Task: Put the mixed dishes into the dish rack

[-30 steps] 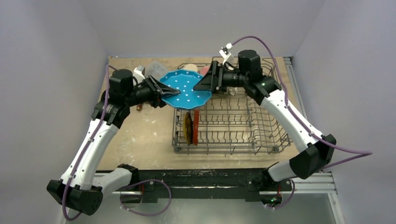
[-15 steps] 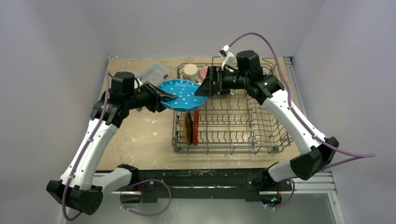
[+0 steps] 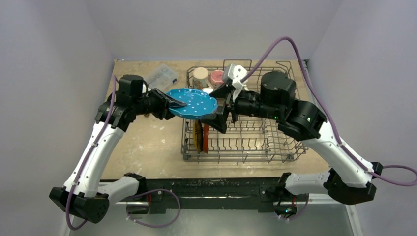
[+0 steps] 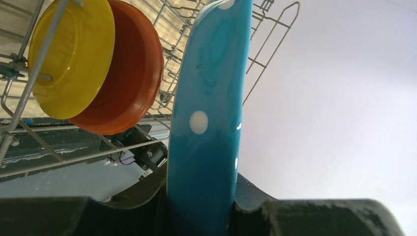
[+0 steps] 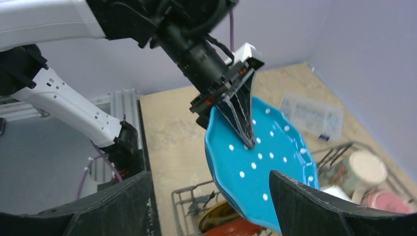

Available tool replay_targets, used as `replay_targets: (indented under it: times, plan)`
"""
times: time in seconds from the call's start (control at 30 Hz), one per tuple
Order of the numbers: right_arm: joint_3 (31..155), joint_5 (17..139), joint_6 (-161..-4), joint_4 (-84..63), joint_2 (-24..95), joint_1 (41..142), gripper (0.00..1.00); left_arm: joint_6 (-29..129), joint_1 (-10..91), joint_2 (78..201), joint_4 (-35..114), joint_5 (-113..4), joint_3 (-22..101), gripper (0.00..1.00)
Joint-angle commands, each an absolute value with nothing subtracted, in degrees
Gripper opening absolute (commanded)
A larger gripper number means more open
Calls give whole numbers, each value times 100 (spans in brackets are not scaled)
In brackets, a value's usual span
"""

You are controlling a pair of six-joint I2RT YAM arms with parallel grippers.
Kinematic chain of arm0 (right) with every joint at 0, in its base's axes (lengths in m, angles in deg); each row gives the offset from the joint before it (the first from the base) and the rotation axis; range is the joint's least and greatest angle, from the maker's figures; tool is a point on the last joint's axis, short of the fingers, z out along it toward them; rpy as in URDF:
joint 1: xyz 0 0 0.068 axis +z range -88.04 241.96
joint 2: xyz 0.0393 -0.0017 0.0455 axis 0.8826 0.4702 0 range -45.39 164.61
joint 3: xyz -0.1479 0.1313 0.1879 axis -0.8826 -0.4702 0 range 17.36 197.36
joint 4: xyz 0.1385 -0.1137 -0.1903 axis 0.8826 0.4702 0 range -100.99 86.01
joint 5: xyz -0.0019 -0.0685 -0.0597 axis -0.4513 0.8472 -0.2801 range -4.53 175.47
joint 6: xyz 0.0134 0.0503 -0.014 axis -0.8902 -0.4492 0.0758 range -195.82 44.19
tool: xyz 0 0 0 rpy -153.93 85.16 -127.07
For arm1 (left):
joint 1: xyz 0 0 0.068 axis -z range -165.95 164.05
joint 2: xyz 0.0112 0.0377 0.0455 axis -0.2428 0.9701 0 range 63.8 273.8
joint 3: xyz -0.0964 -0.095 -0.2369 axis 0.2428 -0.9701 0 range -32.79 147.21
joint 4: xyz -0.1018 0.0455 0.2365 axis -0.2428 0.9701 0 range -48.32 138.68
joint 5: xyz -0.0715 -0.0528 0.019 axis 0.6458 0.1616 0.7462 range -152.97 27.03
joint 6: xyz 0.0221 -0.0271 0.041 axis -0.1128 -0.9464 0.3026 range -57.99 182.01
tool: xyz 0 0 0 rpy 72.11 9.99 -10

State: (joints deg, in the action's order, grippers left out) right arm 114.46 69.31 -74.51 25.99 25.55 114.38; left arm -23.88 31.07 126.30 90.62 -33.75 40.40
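My left gripper [image 3: 173, 103] is shut on the left rim of the white-dotted blue plate [image 3: 194, 103] and holds it in the air over the far-left corner of the grey wire dish rack [image 3: 255, 142]. The wrist view shows the plate [image 4: 209, 123] clamped edge-on between the jaws. My right gripper [image 3: 221, 117] is open just right of the plate [image 5: 260, 157], with nothing in it. A yellow plate [image 3: 198, 133] and an orange plate [image 3: 206, 133] stand upright in the rack's left row. A cream mug [image 3: 200, 76] and a pink mug [image 3: 217, 77] sit at the rack's far-left end.
A clear plastic compartment box [image 3: 162, 75] lies on the table at the far left, behind the left wrist. Purple-grey walls close in the table on three sides. The rack's middle and right rows hold only tines at their near ends.
The blue plate has tipped flatter in the left gripper. The right arm has left the plate's right rim, swung nearer and higher, and its open gripper now faces the plate from the near right.
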Motion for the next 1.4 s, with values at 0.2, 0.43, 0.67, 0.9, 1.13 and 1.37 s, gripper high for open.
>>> replay_targets:
  times: [0.2, 0.43, 0.67, 0.9, 1.13, 1.37]
  plan:
    - [11592, 8616, -5257, 2679, 3001, 12797, 84, -2276, 3093, 12690, 8892, -3051, 4745, 0]
    - [11566, 10067, -4737, 2697, 3473, 13280, 73, -2314, 3093, 12726, 8969, -3058, 4754, 0]
    - [11388, 11222, -4373, 2397, 3807, 13477, 60, -2325, 3097, 12776, 9049, -3028, 4772, 0]
    - [11064, 10951, -4121, 2300, 3911, 13500, 69, -2327, 3101, 12830, 9053, -3009, 4815, 0]
    - [10761, 11551, -4099, 1659, 4091, 13499, 47, -2324, 3101, 12892, 9044, -2948, 4866, 0]
    - [10741, 11681, -4098, 1175, 4065, 13499, 0, -2222, 3131, 12880, 9356, -3080, 5031, 0]
